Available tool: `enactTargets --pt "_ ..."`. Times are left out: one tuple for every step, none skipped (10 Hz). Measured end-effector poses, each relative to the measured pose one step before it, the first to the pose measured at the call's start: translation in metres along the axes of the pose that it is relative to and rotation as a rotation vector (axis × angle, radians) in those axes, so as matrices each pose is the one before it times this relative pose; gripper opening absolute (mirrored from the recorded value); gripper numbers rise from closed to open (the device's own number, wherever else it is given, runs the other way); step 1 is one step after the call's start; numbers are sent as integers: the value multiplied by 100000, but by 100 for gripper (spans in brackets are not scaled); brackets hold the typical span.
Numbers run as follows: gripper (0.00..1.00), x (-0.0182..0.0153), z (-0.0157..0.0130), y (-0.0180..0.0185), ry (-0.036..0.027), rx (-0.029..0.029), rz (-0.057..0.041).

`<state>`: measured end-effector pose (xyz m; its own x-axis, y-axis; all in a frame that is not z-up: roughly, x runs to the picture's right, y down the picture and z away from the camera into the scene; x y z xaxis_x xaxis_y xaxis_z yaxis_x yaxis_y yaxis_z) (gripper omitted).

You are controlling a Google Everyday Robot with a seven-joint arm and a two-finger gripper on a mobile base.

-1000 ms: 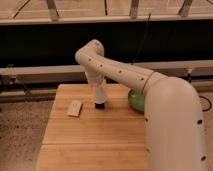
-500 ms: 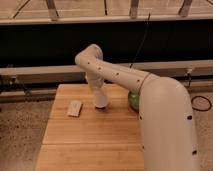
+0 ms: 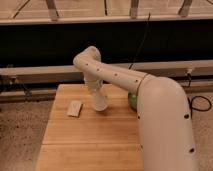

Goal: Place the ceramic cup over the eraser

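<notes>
The ceramic cup is a small cream-white tapered shape at the end of my arm, at or just above the wooden table near its back middle. My gripper is right at the cup's top, coming down from above. The arm's white wrist hides where the two meet. The eraser is hidden; no small black block shows on the table.
A pale flat slab lies left of the cup. A green bowl sits to the right, mostly hidden behind my arm. A dark wall with rails runs behind the table. Speckled floor lies on both sides.
A small dark shape under the gripper one second ago no longer shows. The cream-white cup now stands in that place. The arm has hardly moved.
</notes>
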<state>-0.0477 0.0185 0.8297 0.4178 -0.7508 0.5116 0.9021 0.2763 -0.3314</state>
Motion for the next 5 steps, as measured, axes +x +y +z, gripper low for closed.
enactTargets --pt "80 -129 147 -84 -651 -272 160" --pt "80 -47 -6 -54 -973 134 443" --pt "80 115 -16 145 -446 81 369" --pt "80 -144 -182 219 598 4 -746" --pt "80 -28 3 28 772 48 -501"
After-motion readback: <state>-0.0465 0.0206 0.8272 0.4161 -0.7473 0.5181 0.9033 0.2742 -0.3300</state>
